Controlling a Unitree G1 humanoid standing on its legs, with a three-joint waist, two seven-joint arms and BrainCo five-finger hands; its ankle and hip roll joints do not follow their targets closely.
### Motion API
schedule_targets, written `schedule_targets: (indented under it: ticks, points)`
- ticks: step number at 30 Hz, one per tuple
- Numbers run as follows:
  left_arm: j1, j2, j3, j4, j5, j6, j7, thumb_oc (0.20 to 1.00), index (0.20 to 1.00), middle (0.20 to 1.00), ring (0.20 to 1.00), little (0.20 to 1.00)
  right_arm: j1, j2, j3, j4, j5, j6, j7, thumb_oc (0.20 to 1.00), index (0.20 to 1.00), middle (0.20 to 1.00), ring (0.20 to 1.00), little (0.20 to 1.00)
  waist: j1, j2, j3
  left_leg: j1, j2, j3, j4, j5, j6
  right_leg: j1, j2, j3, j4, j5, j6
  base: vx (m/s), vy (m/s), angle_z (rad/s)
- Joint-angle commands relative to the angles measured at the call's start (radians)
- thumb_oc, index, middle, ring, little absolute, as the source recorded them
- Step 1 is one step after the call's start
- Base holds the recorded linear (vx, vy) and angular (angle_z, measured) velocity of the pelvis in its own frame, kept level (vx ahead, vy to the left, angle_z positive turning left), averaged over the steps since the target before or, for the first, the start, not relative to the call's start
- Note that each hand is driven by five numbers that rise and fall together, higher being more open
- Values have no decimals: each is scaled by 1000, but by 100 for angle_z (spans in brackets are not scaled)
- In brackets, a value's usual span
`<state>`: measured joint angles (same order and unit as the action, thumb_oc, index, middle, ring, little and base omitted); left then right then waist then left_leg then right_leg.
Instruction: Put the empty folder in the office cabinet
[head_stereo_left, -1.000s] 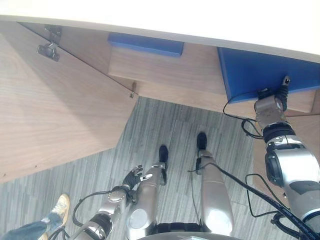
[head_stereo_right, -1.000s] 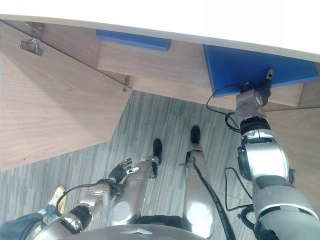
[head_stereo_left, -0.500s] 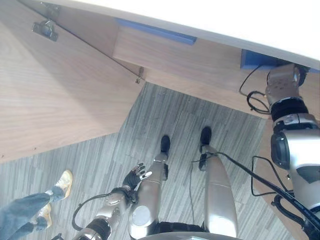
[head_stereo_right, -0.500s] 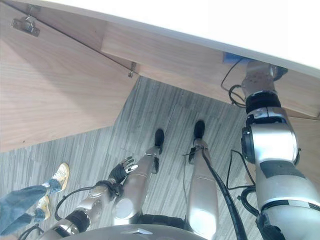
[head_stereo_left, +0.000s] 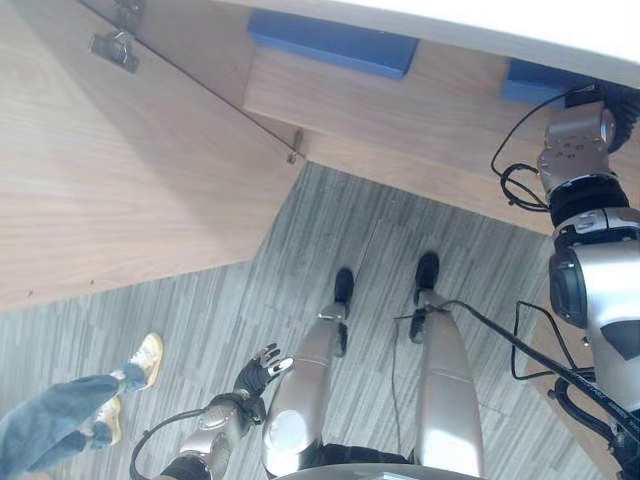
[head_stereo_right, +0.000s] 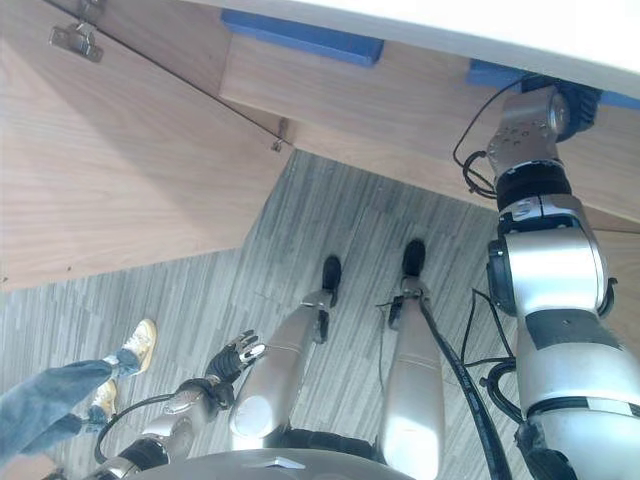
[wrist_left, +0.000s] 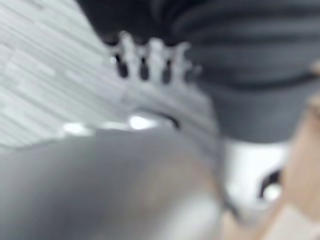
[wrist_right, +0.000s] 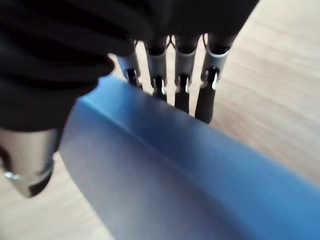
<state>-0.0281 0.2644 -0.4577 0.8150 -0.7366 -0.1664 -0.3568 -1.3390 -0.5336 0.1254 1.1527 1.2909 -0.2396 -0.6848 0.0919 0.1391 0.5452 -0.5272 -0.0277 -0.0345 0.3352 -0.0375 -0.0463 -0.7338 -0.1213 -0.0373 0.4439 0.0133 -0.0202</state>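
Folder (wrist_right: 165, 165) being let go by my right hand (wrist_right: 65, 45) in the cabinet (head_stereo_left: 420, 100).
Light, stiff, slippery; my fingers open at its edge, thumb clear.

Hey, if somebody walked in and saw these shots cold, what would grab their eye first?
Probably the right hand reaching into the wooden cabinet, fingers behind a blue folder. A second blue folder lies further left inside. The cabinet door is swung open, and a person's shoes stand on the striped floor.
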Motion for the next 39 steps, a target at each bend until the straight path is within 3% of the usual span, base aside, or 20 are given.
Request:
schedule_targets:
  ticks: [1, 4, 8, 10, 11, 12, 17, 19, 22, 23, 24, 25, 29, 30, 32, 36, 39]
  points:
    - [92, 30, -25, -18, -18, -18, -24, 1000, 1000, 1000, 1000, 1000, -76, -87, 108, 7, -49, 147, 24, 1000, 1000, 1000, 1000, 1000, -11, 83, -25, 7, -12, 43, 137, -138, 44, 36, 22, -10, -11, -121, -6, 0, 0, 0]
    - [99, 46, -13, -17, -20, -24, -37, 1000, 1000, 1000, 1000, 1000, -61, -100, 160, 32, -168, 378, 176, 1000, 1000, 1000, 1000, 1000, -14, 72, -25, -3, -8, 53, 157, -141, 42, 45, 28, -9, -22, -121, -11, 5, -27, 0]
    - [100, 66, 0, -15, -23, -21, -48, 1000, 1000, 1000, 1000, 1000, -45, -118, 189, 60, -111, 466, 188, 1000, 1000, 1000, 1000, 1000, -18, 61, -25, -14, -4, 57, 176, -147, 44, 51, 29, -8, -26, -119, -9, -9, -18, -1]
    - [104, 74, 6, -10, -18, -23, -57, 1000, 1000, 1000, 1000, 1000, -40, -137, 192, 98, -203, 516, 280, 1000, 1000, 1000, 1000, 1000, -16, 56, -25, -15, -4, 57, 182, -154, 47, 60, 30, -8, -31, -120, -8, 0, 0, 0]
    - [102, 80, 12, 2, -15, -29, -68, 1000, 1000, 1000, 1000, 1000, -37, -144, 210, 117, -331, 557, 401, 1000, 1000, 1000, 1000, 1000, -16, 51, -25, -17, -4, 61, 188, -153, 47, 66, 31, -8, -38, -116, -8, 0, 0, 0]
    - [101, 85, 15, 2, -15, -26, -69, 1000, 1000, 1000, 1000, 1000, -27, -150, 225, 129, -432, 557, 499, 1000, 1000, 1000, 1000, 1000, -16, 49, -25, -19, -4, 62, 195, -156, 49, 68, 30, -8, -39, -114, -6, -35, -26, -1]
    - [101, 99, 28, -6, -15, -20, -71, 1000, 1000, 1000, 1000, 1000, 39, -187, 249, 136, -582, 521, 497, 1000, 1000, 1000, 1000, 1000, -23, 37, -25, -23, -4, 67, 217, -169, 54, 79, 30, -4, -40, -112, 0, -20, 4, -3]
    - [108, 103, 27, -9, -11, -33, -72, 1000, 1000, 1000, 1000, 1000, 77, -197, 245, 132, -740, 464, 444, 1000, 1000, 1000, 1000, 1000, -27, 31, -25, -19, -7, 69, 228, -177, 58, 93, 29, -1, -46, -111, 3, -40, 26, -2]
    - [108, 104, 23, -10, -10, -46, -72, 1000, 1000, 1000, 1000, 1000, 93, -197, 244, 129, -786, 431, 417, 1000, 1000, 1000, 1000, 1000, -28, 28, -25, -16, -8, 69, 230, -181, 60, 100, 29, 1, -49, -110, 4, -25, 20, -3]
    - [108, 103, 22, -9, -7, -55, -69, 1000, 1000, 1000, 1000, 1000, 107, -192, 245, 123, -811, 399, 408, 1000, 1000, 1000, 1000, 1000, -28, 26, -25, -10, -10, 70, 229, -184, 62, 108, 29, 0, -53, -110, 5, -104, 51, -16]
    - [101, 102, 23, -8, -1, -74, -57, 1000, 1000, 1000, 1000, 1000, 165, -168, 242, 97, -880, 252, 448, 1000, 1000, 1000, 1000, 1000, -31, 15, -25, 8, -13, 69, 229, -190, 65, 132, 30, 3, -65, -105, 10, -106, 53, -16]
    - [102, 102, 23, -8, 0, -76, -56, 1000, 1000, 1000, 1000, 1000, 169, -166, 241, 95, -886, 243, 448, 1000, 1000, 1000, 1000, 1000, -31, 14, -25, 11, -13, 68, 228, -189, 65, 134, 30, 3, -67, -105, 10, -117, 72, -11]
    - [92, 100, 55, -17, 8, -110, -40, 1000, 1000, 1000, 1000, 1000, 291, -145, 242, -13, -1036, 105, 433, 1000, 1000, 1000, 1000, 1000, -55, -20, -25, 55, -22, 80, 204, -166, 70, 174, 22, 11, -112, -62, 15, -159, 94, -3]
    - [91, 100, 66, -28, 26, -124, -26, 1000, 1000, 1000, 1000, 1000, 348, -136, 247, -72, -1037, 46, 479, 1000, 1000, 1000, 1000, 1000, -63, -32, -25, 83, -21, 85, 194, -168, 72, 197, 21, 15, -126, -54, 19, -131, 128, 1]
    - [78, 96, 93, -48, 51, -139, -2, 1000, 1000, 1000, 1000, 1000, 520, -101, 242, -240, -1055, -13, 513, 1000, 1000, 1000, 1000, 1000, -90, -62, -25, 157, -23, 90, 173, -179, 79, 255, 21, 27, -160, -36, 33, -197, 192, -2]
    - [58, 89, 121, -64, 66, -138, 22, 1000, 1000, 1000, 1000, 1000, 697, -67, 247, -405, -1077, -31, 544, 1000, 1000, 1000, 1000, 1000, -119, -92, -28, 240, -26, 97, 147, -202, 87, 317, 21, 41, -199, -12, 50, -166, 148, -10]
    - [47, 74, 142, -55, 66, -117, 37, 1000, 1000, 1000, 1000, 1000, 866, -41, 248, -486, -1136, -35, 548, 1000, 1000, 1000, 1000, 1000, -139, -121, -77, 315, -36, 99, 98, -225, 94, 367, 11, 44, -264, 23, 72, -249, 205, -17]
